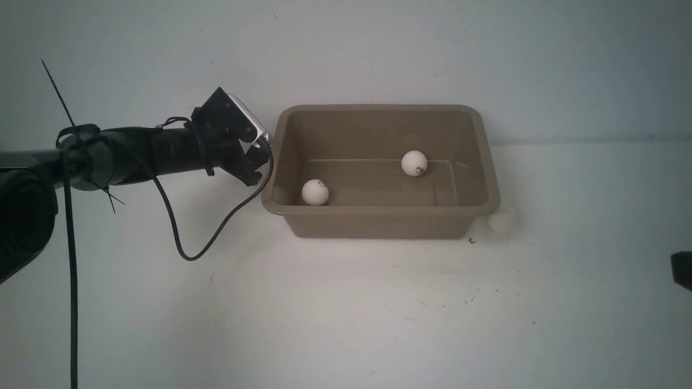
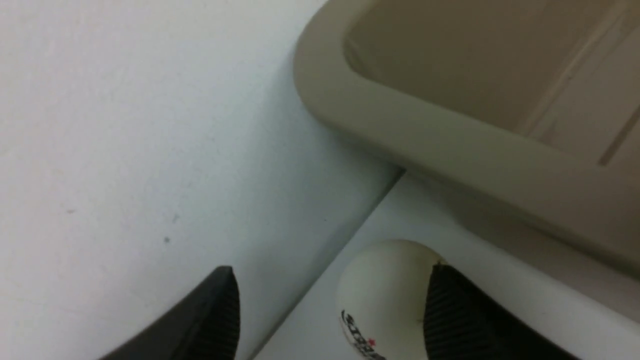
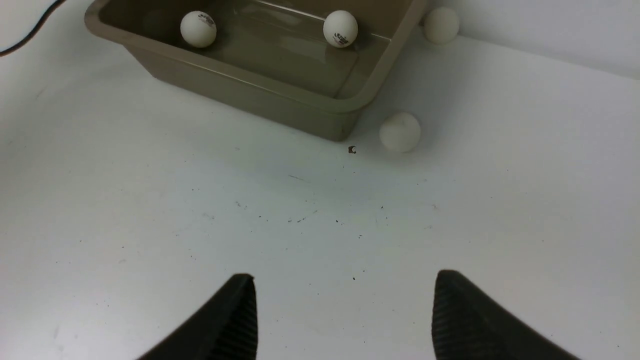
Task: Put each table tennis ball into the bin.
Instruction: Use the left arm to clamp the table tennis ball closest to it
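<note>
The taupe bin (image 1: 378, 222) stands against the back wall with two table tennis balls in it, one at the near left (image 1: 315, 192) and one at the far right (image 1: 414, 163). Another ball (image 1: 500, 219) lies on the table by the bin's near right corner. In the right wrist view a further ball (image 3: 441, 24) rests by the bin's far right corner at the wall. My left gripper (image 2: 332, 270) is open beside the bin's left wall, with a logo-printed ball (image 2: 385, 295) on the table beyond its fingertips, partly hidden by one finger (image 2: 450, 310). My right gripper (image 3: 345, 275) is open and empty over the table.
A black cable (image 1: 184, 254) loops down from the left wrist to the table in front of the bin's left end. The wall meets the table just behind the bin. A tiny dark speck (image 1: 472, 241) lies near the bin's right corner.
</note>
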Action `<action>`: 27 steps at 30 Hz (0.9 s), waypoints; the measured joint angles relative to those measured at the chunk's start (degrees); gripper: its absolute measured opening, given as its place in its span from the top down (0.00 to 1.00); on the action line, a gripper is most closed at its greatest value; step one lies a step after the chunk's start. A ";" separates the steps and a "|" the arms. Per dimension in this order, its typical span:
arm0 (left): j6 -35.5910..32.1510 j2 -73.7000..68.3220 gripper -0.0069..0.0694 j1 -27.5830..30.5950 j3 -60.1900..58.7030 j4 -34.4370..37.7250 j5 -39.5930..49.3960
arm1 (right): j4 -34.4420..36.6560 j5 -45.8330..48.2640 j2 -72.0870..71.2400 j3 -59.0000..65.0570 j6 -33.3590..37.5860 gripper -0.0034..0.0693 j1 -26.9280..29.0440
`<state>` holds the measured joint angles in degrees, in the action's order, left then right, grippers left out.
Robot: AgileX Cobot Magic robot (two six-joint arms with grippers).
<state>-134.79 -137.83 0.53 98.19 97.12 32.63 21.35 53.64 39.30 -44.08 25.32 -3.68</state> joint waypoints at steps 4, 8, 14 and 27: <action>-0.16 -0.57 0.32 0.00 0.15 0.05 1.87 | -0.02 0.00 0.00 0.00 0.00 0.36 0.00; -0.75 -1.44 0.32 0.00 0.15 0.00 1.98 | -0.02 0.06 0.00 0.00 0.00 0.36 0.00; -3.30 -1.77 0.32 0.00 0.20 -0.05 2.10 | -0.07 0.06 0.00 0.00 0.00 0.36 0.00; -9.93 -2.64 0.32 -0.78 0.20 0.02 2.22 | -0.01 0.06 0.00 0.00 0.00 0.36 0.00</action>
<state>-144.72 -140.47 -0.25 98.39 97.14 34.85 21.34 53.69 39.30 -44.08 25.32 -3.68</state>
